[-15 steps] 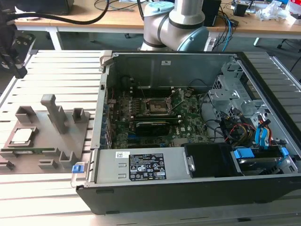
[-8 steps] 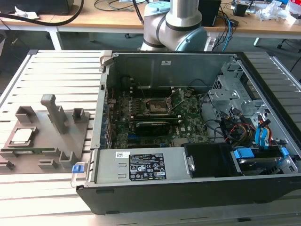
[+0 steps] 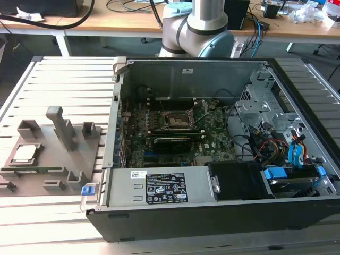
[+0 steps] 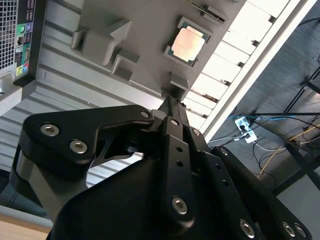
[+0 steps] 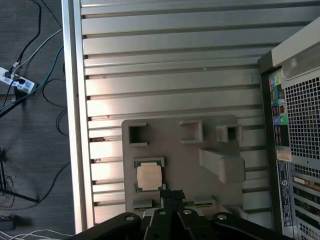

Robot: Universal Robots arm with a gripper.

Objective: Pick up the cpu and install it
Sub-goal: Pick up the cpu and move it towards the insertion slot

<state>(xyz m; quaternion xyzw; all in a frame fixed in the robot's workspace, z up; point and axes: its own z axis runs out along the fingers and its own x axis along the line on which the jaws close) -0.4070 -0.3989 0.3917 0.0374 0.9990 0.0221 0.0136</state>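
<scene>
The cpu [image 3: 24, 154] is a small silvery square chip lying flat in a recess of the grey fixture plate [image 3: 56, 159], at the exterior view's left. Both wrist views look down on the cpu [image 4: 187, 44] [image 5: 149, 176] from well above. My gripper [image 4: 169, 100] [image 5: 171, 192] hangs high above the plate, well away from the chip, its black fingers drawn together with nothing between them. Inside the open computer case [image 3: 212, 196], the dark square socket [image 3: 175, 120] sits on the green motherboard.
Grey upright blocks [image 3: 61, 127] rise from the fixture plate beside the chip. The case wall [image 5: 300, 125] stands close to the plate on the slatted metal table [image 5: 170, 60]. Cables and a power strip [image 5: 17, 82] lie on the floor past the table's edge.
</scene>
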